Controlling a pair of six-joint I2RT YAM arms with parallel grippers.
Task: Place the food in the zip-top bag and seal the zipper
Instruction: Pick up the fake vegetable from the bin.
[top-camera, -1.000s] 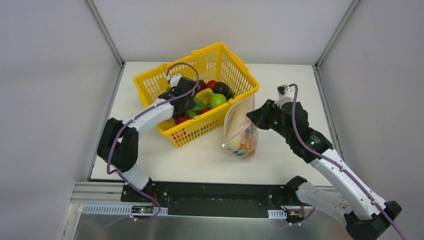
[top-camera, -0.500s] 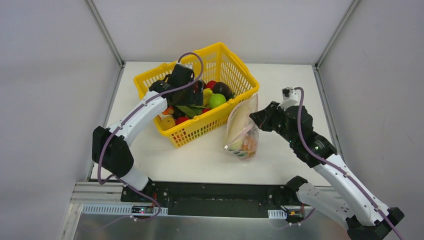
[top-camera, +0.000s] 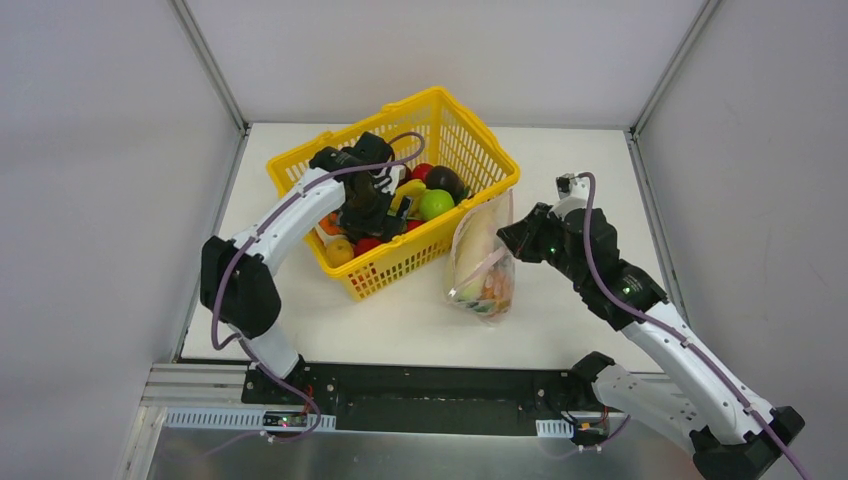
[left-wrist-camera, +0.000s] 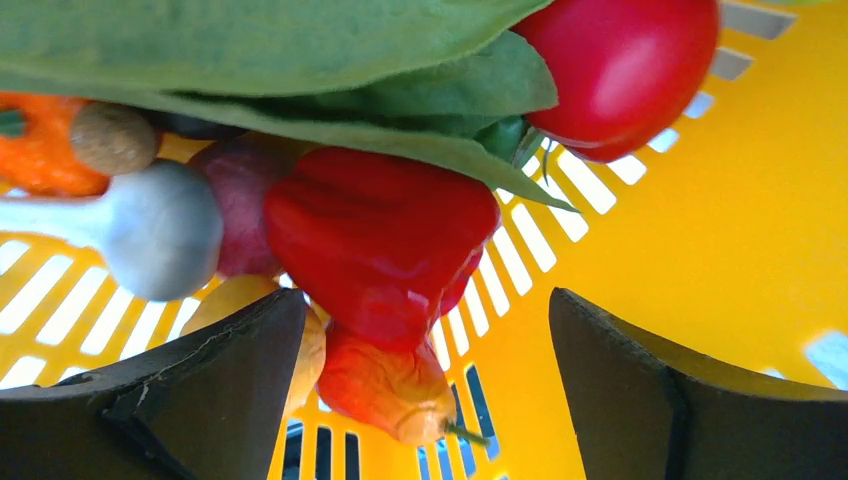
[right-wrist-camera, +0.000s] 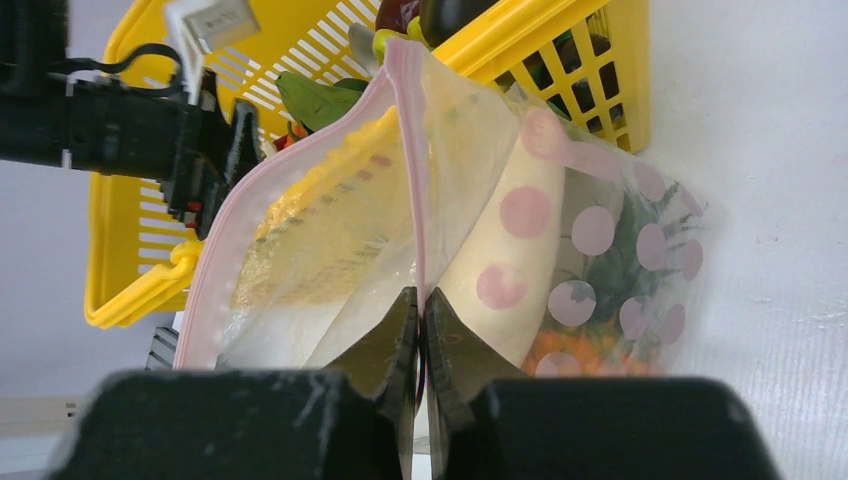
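Observation:
My left gripper (top-camera: 371, 214) reaches down into the yellow basket (top-camera: 472, 133), jaws wide open with nothing between them. In the left wrist view its fingers (left-wrist-camera: 205, 390) flank a small orange-red pepper (left-wrist-camera: 385, 385), with a red bell pepper (left-wrist-camera: 380, 235), green leaves (left-wrist-camera: 300, 60) and a red tomato (left-wrist-camera: 625, 65) beyond. The zip-top bag (top-camera: 482, 262) stands just right of the basket, holding a white radish (right-wrist-camera: 520, 240) and orange pieces. My right gripper (right-wrist-camera: 421, 312) is shut on the bag's pink zipper (right-wrist-camera: 405, 120) edge, holding the mouth up.
A green apple (top-camera: 435, 203) and a dark avocado (top-camera: 444, 178) lie in the basket's right part. A white garlic-like piece (left-wrist-camera: 160, 230) and an orange carrot (left-wrist-camera: 40, 150) sit to the left of the peppers. Grey walls enclose the white table (top-camera: 560, 150) on three sides.
My left gripper opened wide, lifted above the basket, then dropped back in over the peppers. The right gripper and the bag have barely moved.

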